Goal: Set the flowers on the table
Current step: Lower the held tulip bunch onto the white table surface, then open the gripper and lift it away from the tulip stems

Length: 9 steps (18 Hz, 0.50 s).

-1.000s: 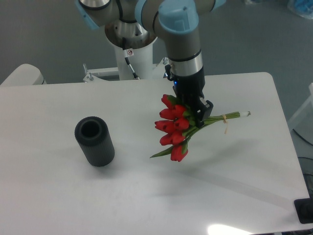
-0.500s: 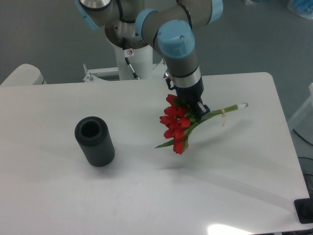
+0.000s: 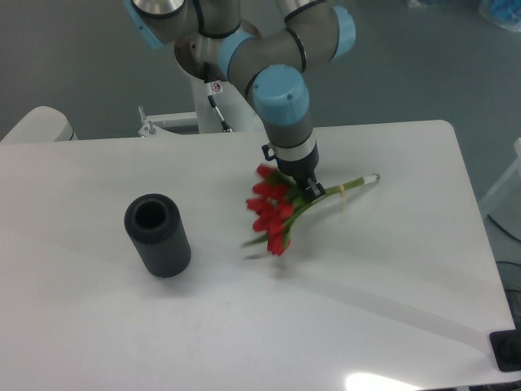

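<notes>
Your gripper is squeezing the flowers right where the stems meet the red heads. The bunch is hanging close over the table, near its middle and a bit toward the back. The picture is too blurry around the low leaves to tell if they are touching the top yet.

The long line of the bunch is running from about 2 o'clock, where the tied stem ends are pointing, to about 7 o'clock, where the red heads are drooping. So the heads are sitting just past the gripper at 7 o'clock and the stems are sticking out at 2 o'clock.

You are looking at lots of white room under and around the bunch. The back edge is lying at 12 o'clock, not far off, and the right edge is well apart at 3 o'clock. The dark ribbed cylinder is standing well apart at 9 o'clock, so it is not in your way for going down.
</notes>
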{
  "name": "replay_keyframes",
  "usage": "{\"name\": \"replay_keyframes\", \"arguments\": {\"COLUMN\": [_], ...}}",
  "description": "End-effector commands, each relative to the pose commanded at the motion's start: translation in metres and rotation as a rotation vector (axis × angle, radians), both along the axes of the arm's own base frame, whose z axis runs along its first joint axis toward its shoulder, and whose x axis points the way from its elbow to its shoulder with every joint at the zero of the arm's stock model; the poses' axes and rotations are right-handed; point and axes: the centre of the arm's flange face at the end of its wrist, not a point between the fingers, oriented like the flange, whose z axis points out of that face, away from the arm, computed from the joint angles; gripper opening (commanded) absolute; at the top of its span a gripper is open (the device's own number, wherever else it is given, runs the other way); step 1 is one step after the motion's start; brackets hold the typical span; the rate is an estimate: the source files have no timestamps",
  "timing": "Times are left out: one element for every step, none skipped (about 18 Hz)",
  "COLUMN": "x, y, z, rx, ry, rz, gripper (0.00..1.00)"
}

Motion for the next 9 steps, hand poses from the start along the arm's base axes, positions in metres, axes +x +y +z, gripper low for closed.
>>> {"name": "replay_keyframes", "arguments": {"x": [0.002, 0.002, 0.0, -0.003, -0.005, -0.006, -0.008, -0.012, -0.015], "y": [-0.001, -0.001, 0.002, 0.004, 0.005, 0.005, 0.007, 0.012, 0.016], "z": [-0.004, -0.006, -0.002, 0.003, 0.007, 0.01, 0.015, 0.026, 0.035], "rx": [-0.005, -0.006, 0.002, 0.008, 0.016, 0.018, 0.024, 0.038, 0.043], "ry": [-0.006, -0.01, -0.002, 0.003, 0.004, 0.006, 0.013, 0.03, 0.037], "rz": [-0.002, -0.003, -0.003, -0.006, -0.004, -0.004, -0.004, -0.007, -0.004], "gripper": [0.41, 0.41, 0.41, 0.41, 0.42, 0.47, 0.55, 0.66, 0.8]}}
